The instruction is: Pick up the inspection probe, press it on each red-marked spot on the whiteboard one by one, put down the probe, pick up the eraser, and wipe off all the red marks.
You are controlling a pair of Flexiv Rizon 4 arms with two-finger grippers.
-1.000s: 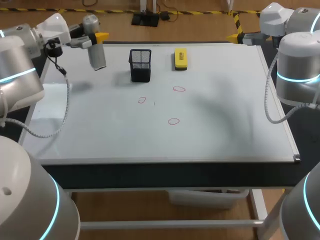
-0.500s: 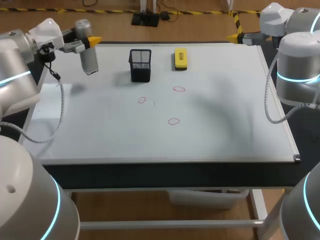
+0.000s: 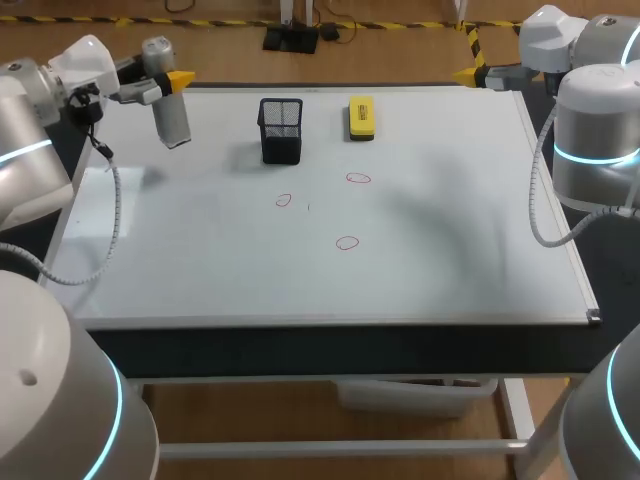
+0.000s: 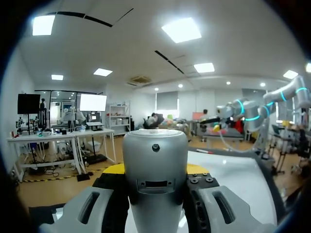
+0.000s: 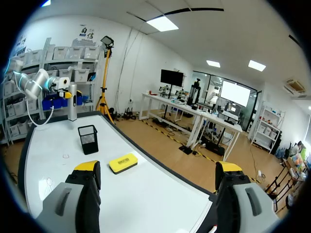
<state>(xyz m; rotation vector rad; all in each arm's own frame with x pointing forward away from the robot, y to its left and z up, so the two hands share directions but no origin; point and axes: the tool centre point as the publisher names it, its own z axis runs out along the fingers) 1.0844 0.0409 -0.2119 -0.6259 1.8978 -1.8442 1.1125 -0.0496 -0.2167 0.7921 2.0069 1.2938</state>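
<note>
The silver cylindrical inspection probe (image 3: pixel 170 115) hangs upright above the whiteboard's (image 3: pixel 450 220) far left corner, with my left gripper (image 3: pixel 168 80) shut on its upper part. In the left wrist view the probe (image 4: pixel 155 174) fills the gap between the fingers of the left gripper (image 4: pixel 155 169), both pressing on it. Three red circles (image 3: pixel 284 200), (image 3: pixel 358 178), (image 3: pixel 347 242) are drawn mid-board. The yellow eraser (image 3: pixel 361 117) lies at the far edge. My right gripper (image 3: pixel 472 58) stands open and empty over the far right corner, and the right wrist view shows the eraser (image 5: pixel 123 163) ahead of the right gripper (image 5: pixel 158 174).
A black mesh holder (image 3: pixel 281 130) stands on the board just left of the eraser, between it and the probe, and shows in the right wrist view too (image 5: pixel 88 139). The whiteboard's metal frame runs along the front and right edges.
My left arm has carried the probe leftward and slightly back, away from the mesh holder. The right arm has not moved.
</note>
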